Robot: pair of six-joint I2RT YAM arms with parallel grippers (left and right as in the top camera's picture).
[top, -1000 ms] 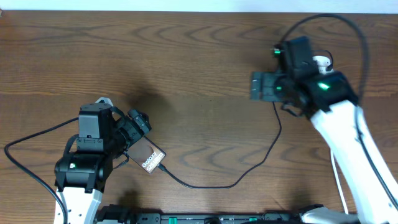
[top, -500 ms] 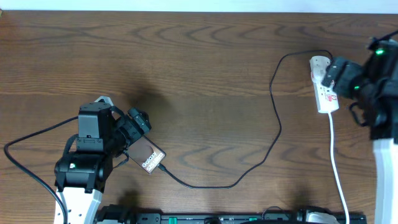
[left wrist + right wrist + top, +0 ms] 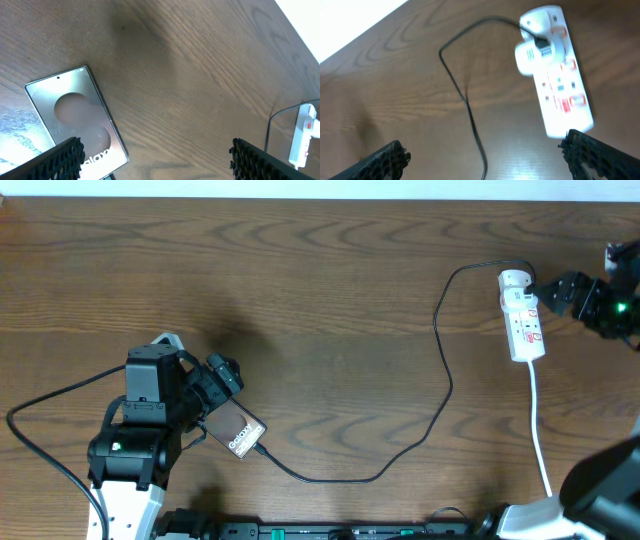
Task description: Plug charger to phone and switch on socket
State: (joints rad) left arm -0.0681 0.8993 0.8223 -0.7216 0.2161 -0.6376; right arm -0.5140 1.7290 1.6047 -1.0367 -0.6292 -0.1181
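Right gripper has pulled clear of the socket, fingers spread empty; switch perhaps pressed, too blurred to tell. Left gripper hangs released over the phone

A dark brown wooden table fills the overhead view, its long wavy grain running from side to side. A narrow pale strip lines the table's far edge; both wrist views show it as a plain white surface beyond the wood. A soft, darker patch lies on the boards left of centre. Along the near edge sits a black bar with small green markings, partly cut off by the frame.
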